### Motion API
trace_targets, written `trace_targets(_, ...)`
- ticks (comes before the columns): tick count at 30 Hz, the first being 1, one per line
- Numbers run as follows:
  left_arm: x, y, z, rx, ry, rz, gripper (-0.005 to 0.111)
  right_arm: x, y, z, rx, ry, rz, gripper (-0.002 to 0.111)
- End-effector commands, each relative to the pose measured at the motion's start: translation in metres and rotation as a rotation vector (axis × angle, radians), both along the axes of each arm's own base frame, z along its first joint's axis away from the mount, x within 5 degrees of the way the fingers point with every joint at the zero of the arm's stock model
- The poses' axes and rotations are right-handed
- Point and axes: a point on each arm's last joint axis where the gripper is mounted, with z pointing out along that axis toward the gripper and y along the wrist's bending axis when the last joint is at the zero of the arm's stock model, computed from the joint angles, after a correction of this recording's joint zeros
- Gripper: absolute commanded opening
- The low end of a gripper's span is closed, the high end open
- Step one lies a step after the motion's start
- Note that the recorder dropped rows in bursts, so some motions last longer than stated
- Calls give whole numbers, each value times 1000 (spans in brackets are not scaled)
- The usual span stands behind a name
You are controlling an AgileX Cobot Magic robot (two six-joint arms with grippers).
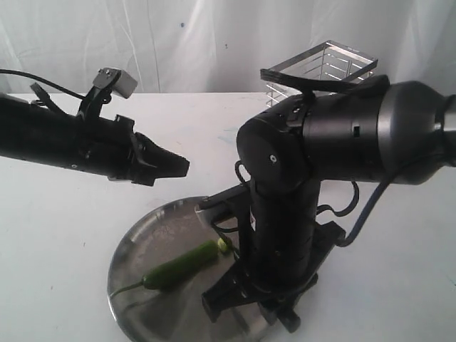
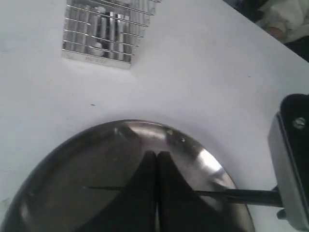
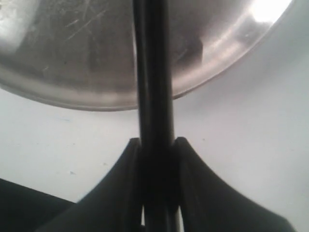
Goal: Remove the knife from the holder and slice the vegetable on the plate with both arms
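Knife: clamped by its black handle in the right hand, pointing out over the plate; in the left wrist view, a thin dark blade lying flat just above the steel.
Knife handling: judged light and stiff, smooth handle likely to twist under cutting load; best held well back on the handle, never on the blade.
Green chili: lying on the plate, stem toward the near-left rim, cut end toward the right arm; a small cut slice just beside that end.
Chili handling: judged light, glossy and slippery, firm but prone to roll under the blade; best pinned near the stem end, clear of the cut line.
Steel plate: near the front edge of the table, roughly mid-width; hard, smooth surface, so the chili may skid.
Right hand: clenched on the knife, low over the plate's right side.
Left hand: clenched on nothing, fingers pressed together, hovering above the plate's left half, well clear of the chili.
Wire holder: toward the back edge of the table, behind the right arm; contents unclear.
Table: white, bare around the plate.
Step in hand: slicing apparently begun; chili not pinned.
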Motion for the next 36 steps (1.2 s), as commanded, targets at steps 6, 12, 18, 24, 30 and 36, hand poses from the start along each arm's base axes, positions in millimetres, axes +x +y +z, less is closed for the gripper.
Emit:
trace_targets(6,-5,5,-29,73,29,41,0,-6,0,-9,19,29,-6,0)
trace_targets(12,-1,3,-39,62,24,19,0,-11,-6,-27,26,15,-16,0)
trace_targets(18,0,-2,-47,23,26,-24,0,-10,-2,-27,73,-3,-34,0)
trace_targets(24,1,-2,-47,15,10,-29,0,-10,-1,-27,81,-4,-36,0)
trace_targets(30,1,-3,-47,13,0,-41,0,-9,0,-38,57,21,-40,0)
trace_targets(36,1,-3,-47,12,0,-39,0,-7,2,-40,69,8,-42,0)
